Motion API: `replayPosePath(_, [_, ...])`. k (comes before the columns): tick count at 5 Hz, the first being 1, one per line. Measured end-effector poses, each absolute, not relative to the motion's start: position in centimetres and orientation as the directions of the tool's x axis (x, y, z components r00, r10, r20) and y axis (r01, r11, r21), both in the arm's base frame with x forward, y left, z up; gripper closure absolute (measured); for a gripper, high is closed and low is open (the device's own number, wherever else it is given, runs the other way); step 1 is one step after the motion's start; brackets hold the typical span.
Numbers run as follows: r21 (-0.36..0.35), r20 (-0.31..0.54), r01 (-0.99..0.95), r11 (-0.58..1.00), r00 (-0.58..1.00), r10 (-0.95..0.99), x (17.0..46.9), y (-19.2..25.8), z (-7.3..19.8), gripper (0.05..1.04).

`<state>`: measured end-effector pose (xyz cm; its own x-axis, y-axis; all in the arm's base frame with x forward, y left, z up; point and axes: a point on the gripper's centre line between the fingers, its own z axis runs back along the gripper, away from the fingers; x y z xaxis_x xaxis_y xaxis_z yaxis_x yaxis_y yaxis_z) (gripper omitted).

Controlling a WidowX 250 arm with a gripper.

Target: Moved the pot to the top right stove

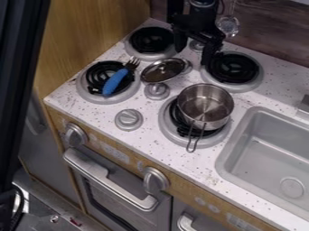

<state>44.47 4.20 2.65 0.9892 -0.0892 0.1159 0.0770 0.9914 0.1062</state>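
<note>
The pot (205,106) is sitting forward of the gripper (194,47), toward the counter's front edge, and I'm seeing it on the front right burner (170,118), set over toward the sink side. Its wire handle (191,140) is pointing to the front and reaching past the burner's outer ring. Just beside the pot's rim, the sink (227,149) is leaving only a narrow strip of counter (202,173) between them.

The gripper is holding nothing, its two fingers standing apart and pointing down, well apart from the pot. The rear right burner (232,67) is lying close to the gripper on its sink side, with speckled counter running on toward the back wall (265,36).

On the gripper's other side, the rear left burner (152,39) is lying near. The lid (164,71) is tilting just forward of the gripper, between burners and behind a grey knob (157,90). Farther out, a blue-handled fork (114,82) is resting across the front left burner (91,92).
</note>
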Motion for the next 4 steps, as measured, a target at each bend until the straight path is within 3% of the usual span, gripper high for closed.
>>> replayPosePath(2, [0.082, 0.036, 0.068, 0.994, 0.997, -0.071, 42.5, 3.9, -1.4, 0.085])
replayPosePath(3, [0.090, 0.032, 0.057, 0.994, 0.998, -0.060, 41.7, 3.8, -1.7, 0.085])
replayPosePath(4, [0.093, 0.084, 0.052, 0.994, 0.995, -0.060, 41.6, 3.1, 0.6, 0.085])
